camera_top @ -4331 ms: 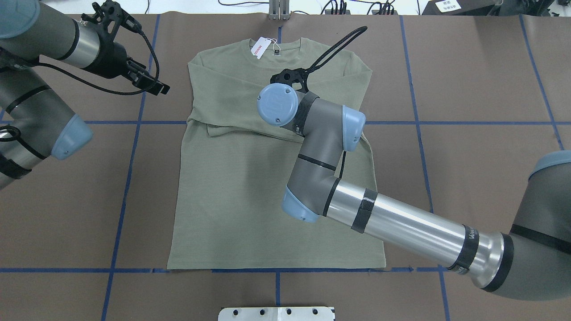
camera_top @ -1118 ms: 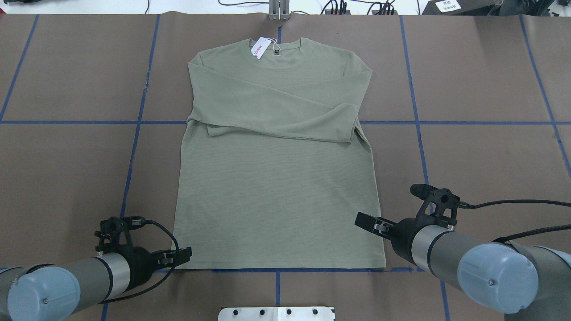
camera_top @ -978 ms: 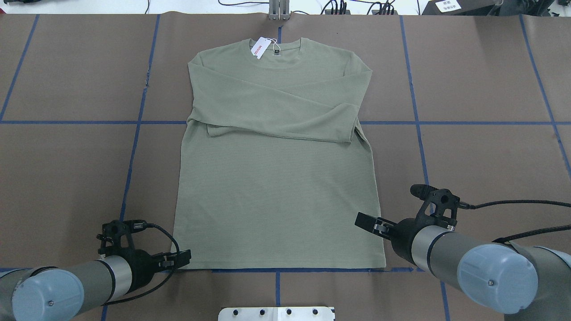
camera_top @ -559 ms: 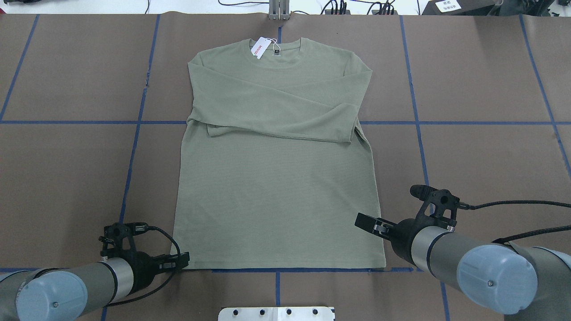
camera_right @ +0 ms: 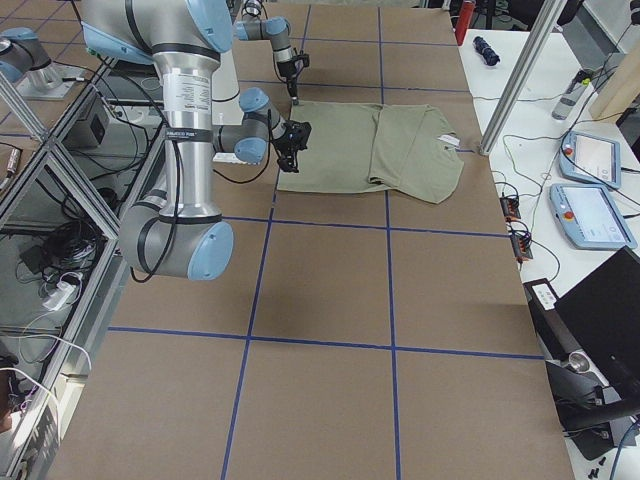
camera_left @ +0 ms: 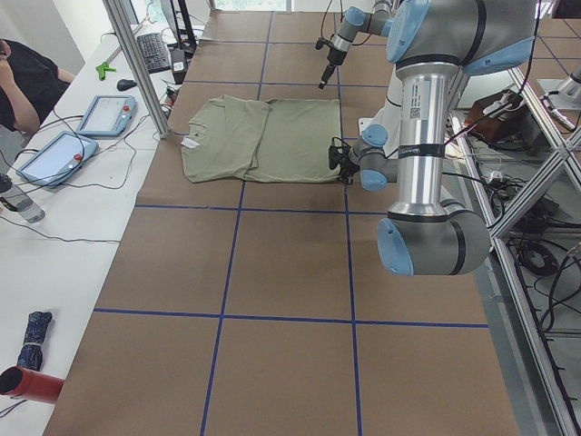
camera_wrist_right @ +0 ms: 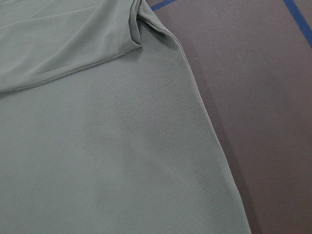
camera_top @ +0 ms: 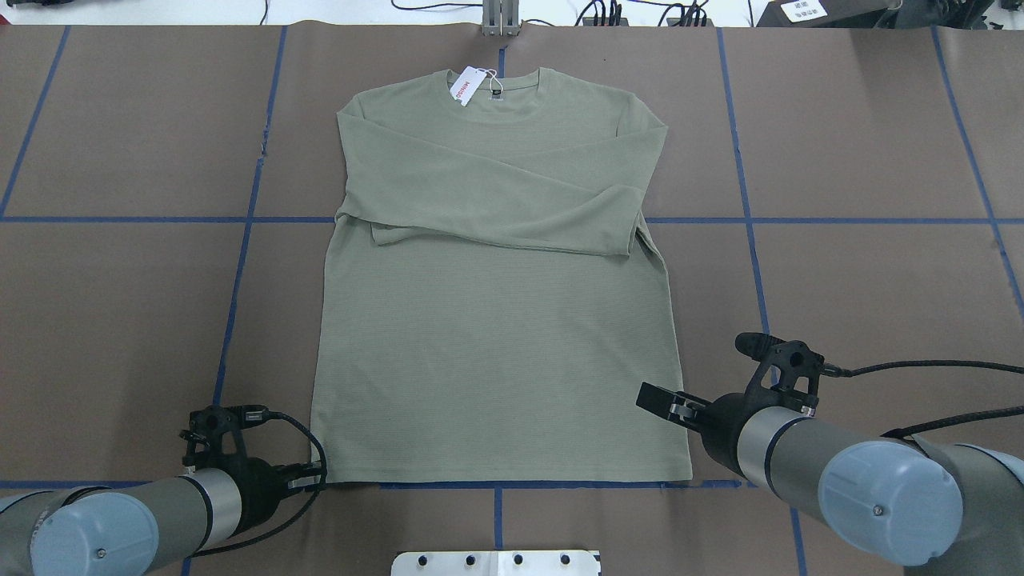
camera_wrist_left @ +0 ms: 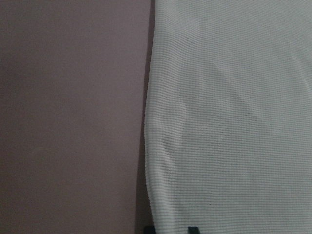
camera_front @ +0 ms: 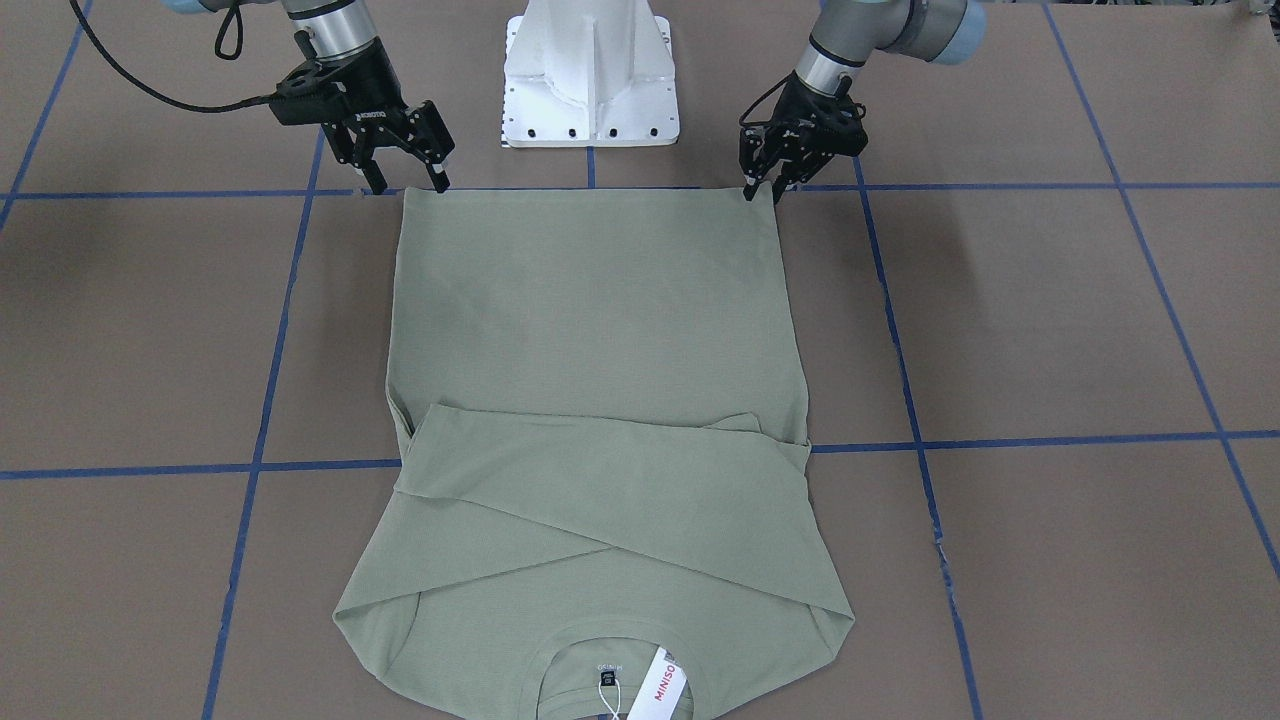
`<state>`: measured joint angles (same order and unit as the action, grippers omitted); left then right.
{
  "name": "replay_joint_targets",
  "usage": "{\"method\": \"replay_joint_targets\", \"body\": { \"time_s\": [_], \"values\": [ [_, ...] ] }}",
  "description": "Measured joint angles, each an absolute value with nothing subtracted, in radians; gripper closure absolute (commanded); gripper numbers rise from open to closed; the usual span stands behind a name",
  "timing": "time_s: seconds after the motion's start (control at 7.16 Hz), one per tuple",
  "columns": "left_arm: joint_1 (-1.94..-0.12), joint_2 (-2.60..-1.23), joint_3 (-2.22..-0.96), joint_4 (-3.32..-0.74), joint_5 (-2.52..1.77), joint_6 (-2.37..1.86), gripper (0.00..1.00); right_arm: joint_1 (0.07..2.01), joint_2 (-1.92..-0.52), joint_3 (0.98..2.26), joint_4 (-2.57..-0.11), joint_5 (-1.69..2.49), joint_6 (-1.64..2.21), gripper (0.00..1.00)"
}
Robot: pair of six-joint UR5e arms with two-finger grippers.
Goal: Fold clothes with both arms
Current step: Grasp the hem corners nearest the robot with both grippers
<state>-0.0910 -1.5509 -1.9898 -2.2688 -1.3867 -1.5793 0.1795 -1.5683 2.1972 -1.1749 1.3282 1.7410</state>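
The sage-green shirt (camera_front: 590, 330) lies flat mid-frame on the brown table cover (camera_front: 1050, 330), sleeves crossed over the chest, with its white MINISO hang tag (camera_front: 663, 680) at the bottom edge. At the top, the white pedestal base (camera_front: 590, 75) stands between both grippers. The left gripper (camera_front: 762, 192), right of it, is narrowly parted at one hem corner. The right gripper (camera_front: 408, 183), left of it, is spread wide by the other corner. A blue tape line (camera_front: 1000, 186) runs along the hem.
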Motion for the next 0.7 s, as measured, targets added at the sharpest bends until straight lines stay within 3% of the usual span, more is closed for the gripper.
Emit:
{"method": "replay_joint_targets", "body": {
  "time_s": [0.14, 0.7],
  "values": [
    [-0.091, -1.549, -1.998, -2.269, -1.387, -1.577, 1.0, 0.171, -1.571, 2.196, -1.187, 1.325, 1.761, 0.18],
    [-0.096, -1.551, -2.073, -2.268, -1.396, -1.574, 1.0, 0.003, -1.591, 2.182, -1.308, 1.201, 2.006, 0.27]
  ]
}}
